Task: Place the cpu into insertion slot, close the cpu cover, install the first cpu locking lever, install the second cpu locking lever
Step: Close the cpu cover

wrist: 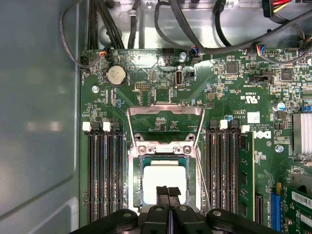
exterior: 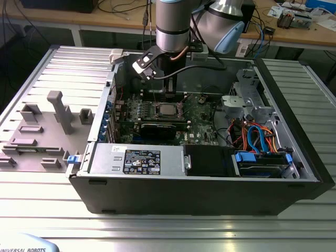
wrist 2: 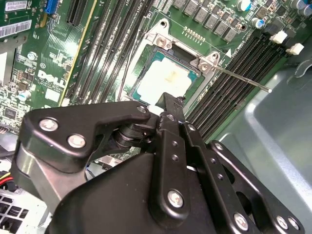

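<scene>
As the cpu (wrist: 163,174) lies seated, closed jaws overhang its edge.

A ribbed grey metal tabletop (exterior: 168,231) is carrying the open computer case (exterior: 199,197) and catching soft light in front of it. Behind the case, a wooden workbench (exterior: 63,23) is running across the room, with loose cables (exterior: 118,6) lying on it. Beside the case, on the exterior view's left, grey moulded blocks (exterior: 60,110) are standing.
</scene>
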`<state>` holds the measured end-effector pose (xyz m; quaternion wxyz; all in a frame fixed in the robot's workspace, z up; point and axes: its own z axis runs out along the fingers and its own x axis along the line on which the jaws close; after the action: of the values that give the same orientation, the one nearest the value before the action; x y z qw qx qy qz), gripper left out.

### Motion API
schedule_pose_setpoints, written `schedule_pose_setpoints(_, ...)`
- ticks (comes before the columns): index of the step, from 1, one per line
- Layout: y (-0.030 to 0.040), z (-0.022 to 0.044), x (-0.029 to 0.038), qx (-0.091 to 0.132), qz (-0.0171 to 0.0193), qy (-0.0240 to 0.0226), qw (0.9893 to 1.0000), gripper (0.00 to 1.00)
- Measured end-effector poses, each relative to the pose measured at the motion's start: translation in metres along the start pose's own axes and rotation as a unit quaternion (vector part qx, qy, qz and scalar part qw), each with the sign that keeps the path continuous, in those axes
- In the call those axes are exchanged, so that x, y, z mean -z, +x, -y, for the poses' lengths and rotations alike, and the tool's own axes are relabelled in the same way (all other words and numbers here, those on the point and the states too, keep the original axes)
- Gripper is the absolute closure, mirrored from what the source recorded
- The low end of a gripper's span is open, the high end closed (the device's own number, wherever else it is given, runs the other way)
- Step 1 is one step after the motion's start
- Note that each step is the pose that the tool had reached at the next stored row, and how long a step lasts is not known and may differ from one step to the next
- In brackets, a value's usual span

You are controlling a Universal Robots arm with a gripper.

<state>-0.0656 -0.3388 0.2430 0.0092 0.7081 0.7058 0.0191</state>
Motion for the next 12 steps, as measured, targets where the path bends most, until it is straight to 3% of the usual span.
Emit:
schedule_pose_setpoints(3, 0.0000, -0.0008, -0.0002, 0.000, 0.0000, 0.0031, 1.0000, 0.89)
schedule_pose_setpoints(8, 0.0000, -0.0044, -0.0008, 0.000, 0.0000, 0.0153, 0.9999, 0.89)
schedule_pose_setpoints(12, 0.0000, -0.0046, -0.0008, 0.000, 0.0000, 0.0165, 0.9999, 0.89)
